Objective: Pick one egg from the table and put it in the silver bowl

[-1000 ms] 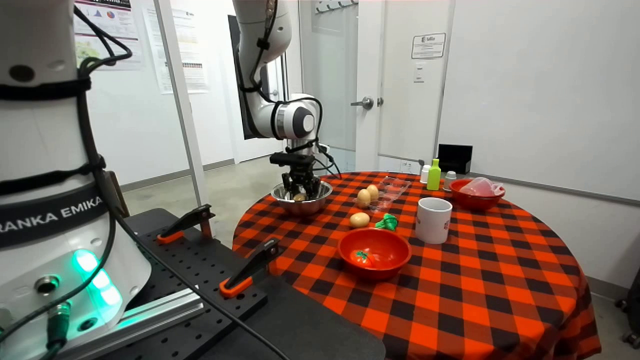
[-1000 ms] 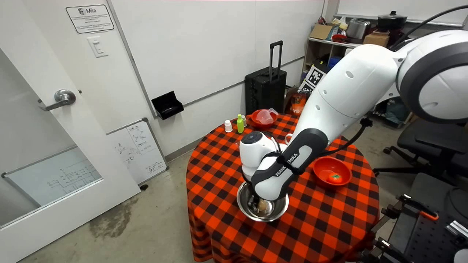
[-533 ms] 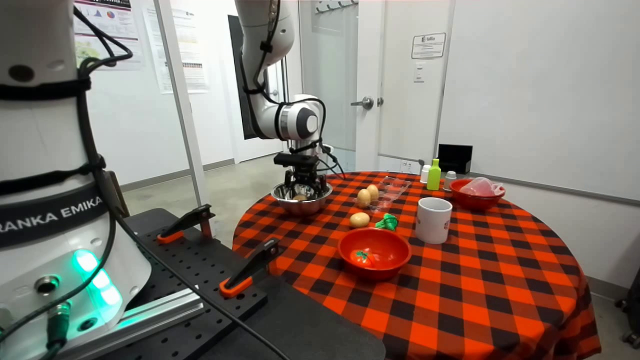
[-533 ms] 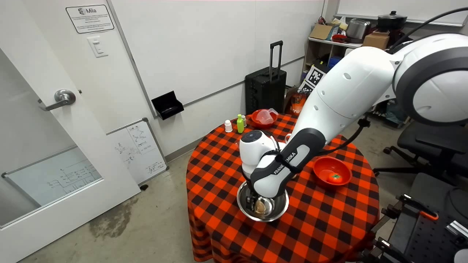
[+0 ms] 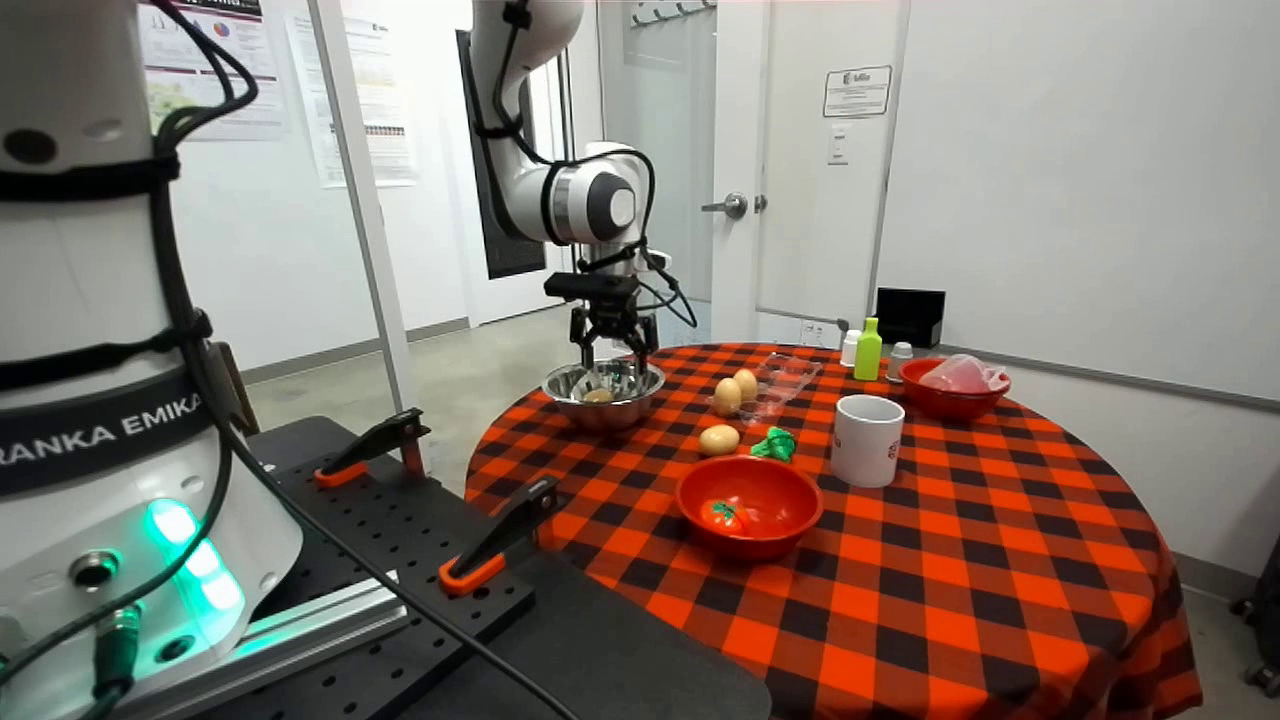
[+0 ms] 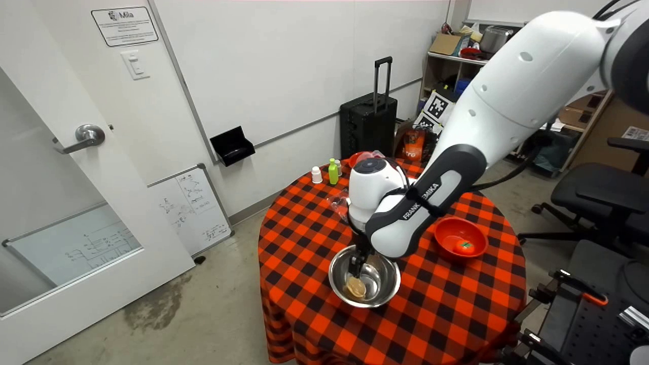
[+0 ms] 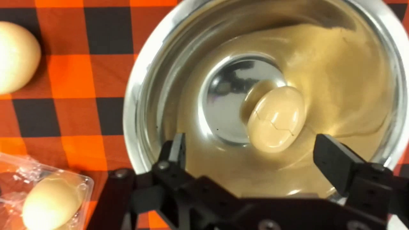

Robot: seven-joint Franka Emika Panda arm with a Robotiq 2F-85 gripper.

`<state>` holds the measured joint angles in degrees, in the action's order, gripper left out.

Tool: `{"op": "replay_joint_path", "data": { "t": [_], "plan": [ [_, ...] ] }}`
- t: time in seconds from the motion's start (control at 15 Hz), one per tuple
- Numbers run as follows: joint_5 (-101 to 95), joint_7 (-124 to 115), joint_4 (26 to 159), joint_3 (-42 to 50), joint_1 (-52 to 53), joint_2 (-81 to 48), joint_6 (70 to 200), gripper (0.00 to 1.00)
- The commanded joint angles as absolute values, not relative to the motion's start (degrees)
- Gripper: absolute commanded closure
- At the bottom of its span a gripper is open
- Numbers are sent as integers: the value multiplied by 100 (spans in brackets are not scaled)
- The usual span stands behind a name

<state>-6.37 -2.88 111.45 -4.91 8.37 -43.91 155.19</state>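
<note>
Hanging over the silver bowl [image 7: 134, 99], the gripper [image 7: 250, 143] is spread wide, grasping nothing; the egg [image 7: 277, 119] lies below it, inside the bowl. From where I stand, the release looks done; next, rising straight up without nudging the bowl.

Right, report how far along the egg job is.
Looks done: one egg lies in the silver bowl. In hand: nothing; the fingers stand open, clear of the egg on both sides. Left: probably just withdrawing the fingers, which are over the bowl.
</note>
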Motion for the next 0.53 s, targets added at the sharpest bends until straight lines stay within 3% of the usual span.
{"op": "replay_joint_path", "data": {
  "t": [0.0, 0.47],
  "plan": [
    [-291, 168, 12500, -874, 338, -3237, 16059, 0],
    [193, 447, 13749, -1030, -244, -2148, 16425, 0]
  ]
}}
